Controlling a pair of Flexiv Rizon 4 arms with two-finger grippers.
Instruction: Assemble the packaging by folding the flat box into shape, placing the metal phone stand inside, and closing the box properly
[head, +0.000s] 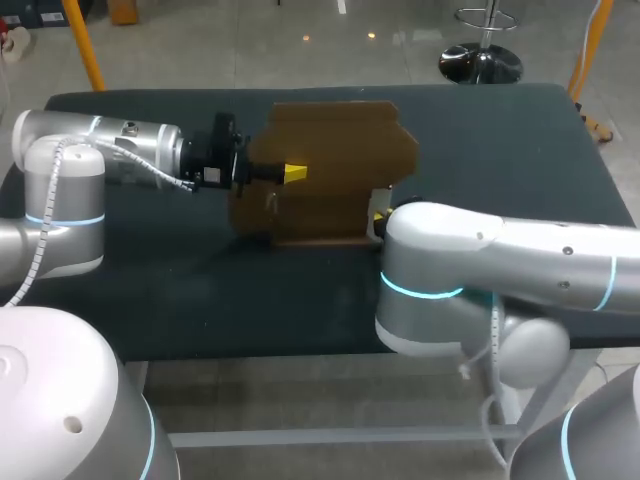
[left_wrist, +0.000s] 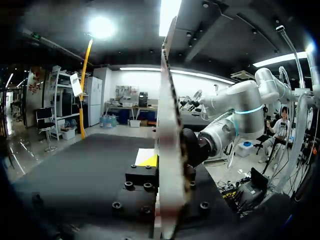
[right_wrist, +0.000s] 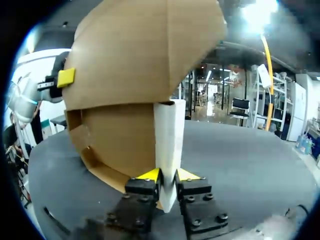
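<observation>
Matt brn cardboard box (head: 340, 150), matt tbl (head: 500, 160)

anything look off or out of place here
Nothing damaged or spilled. The cardboard box is held upright, partly folded, pinched by the left claw and right claw. No phone stand is visible on the table.

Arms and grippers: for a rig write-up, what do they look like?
The left arm and right arm are rounded silver-white tubes with glowing cyan rings. A white coiled cable runs along the left. The left gripper and right gripper are black bolted blocks with yellow-tipped fingers.
</observation>
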